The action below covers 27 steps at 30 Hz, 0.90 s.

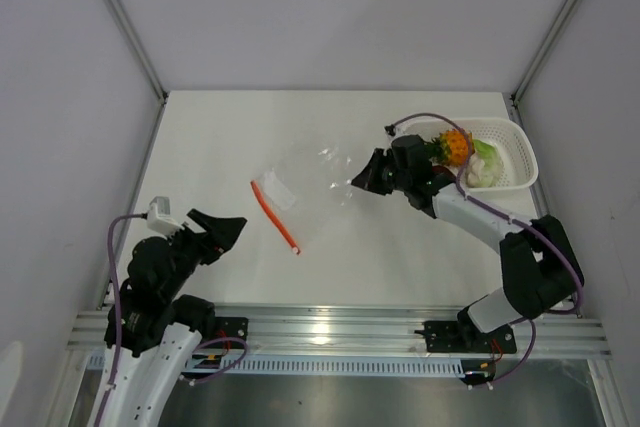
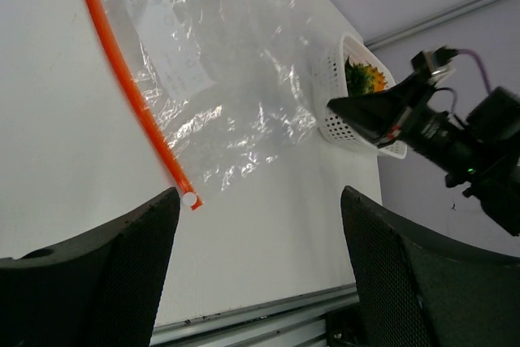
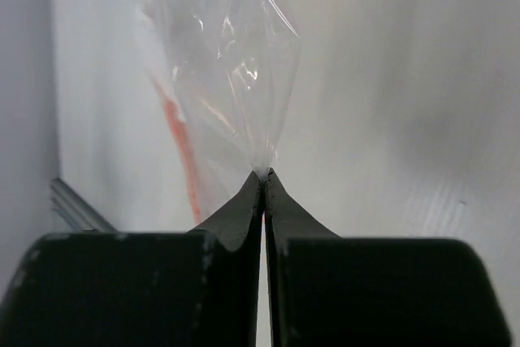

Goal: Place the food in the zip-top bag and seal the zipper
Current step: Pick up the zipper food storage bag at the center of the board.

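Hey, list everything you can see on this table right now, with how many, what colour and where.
zip-top bag: one, clear, mid-table
zipper: one, red-orange, bag's edge toward the left arm
basket: one, white perforated, far right
pineapple: one, orange with green crown, in the basket
vegetable piece: one, white and pale green, in the basket
table: one, white
left gripper: one, black, open, near left, apart from the bag
right gripper: one, black, shut on a bag corner

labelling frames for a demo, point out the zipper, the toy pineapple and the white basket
zipper (image 2: 136, 95): left wrist view, mid-strip
toy pineapple (image 1: 455, 145): top external view, orange body
white basket (image 1: 516, 161): top external view, right wall
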Each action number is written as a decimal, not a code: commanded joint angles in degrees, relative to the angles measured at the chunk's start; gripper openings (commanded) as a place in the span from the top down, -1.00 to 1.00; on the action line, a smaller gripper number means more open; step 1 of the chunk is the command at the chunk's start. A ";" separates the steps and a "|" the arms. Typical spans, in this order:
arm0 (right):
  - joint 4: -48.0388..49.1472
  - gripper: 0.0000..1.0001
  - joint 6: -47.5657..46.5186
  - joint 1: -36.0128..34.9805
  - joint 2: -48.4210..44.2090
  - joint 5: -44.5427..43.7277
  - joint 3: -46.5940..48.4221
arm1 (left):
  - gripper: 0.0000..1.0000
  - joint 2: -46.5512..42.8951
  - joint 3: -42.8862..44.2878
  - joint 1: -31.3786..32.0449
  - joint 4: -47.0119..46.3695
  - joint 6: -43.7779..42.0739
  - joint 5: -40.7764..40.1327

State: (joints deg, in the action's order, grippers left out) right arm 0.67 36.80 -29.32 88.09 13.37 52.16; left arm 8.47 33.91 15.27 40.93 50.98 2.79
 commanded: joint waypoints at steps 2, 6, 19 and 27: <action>-4.09 1.00 3.63 0.58 -7.22 3.50 8.30 | -0.64 4.17 -1.22 0.11 -7.43 0.78 7.05; -6.64 1.00 5.21 1.46 -10.04 5.43 12.52 | -0.68 9.00 -0.86 0.11 -12.08 2.10 12.14; -9.02 1.00 11.80 2.78 -18.30 11.16 19.20 | -0.69 14.38 -17.12 0.20 -53.38 10.10 26.57; -5.51 1.00 17.25 2.17 -20.33 12.65 21.05 | -0.68 27.46 -27.39 0.20 -82.19 18.70 30.08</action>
State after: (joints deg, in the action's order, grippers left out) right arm -7.84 50.78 -26.63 68.90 24.38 70.19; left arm 31.57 9.08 15.27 -23.14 64.51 29.78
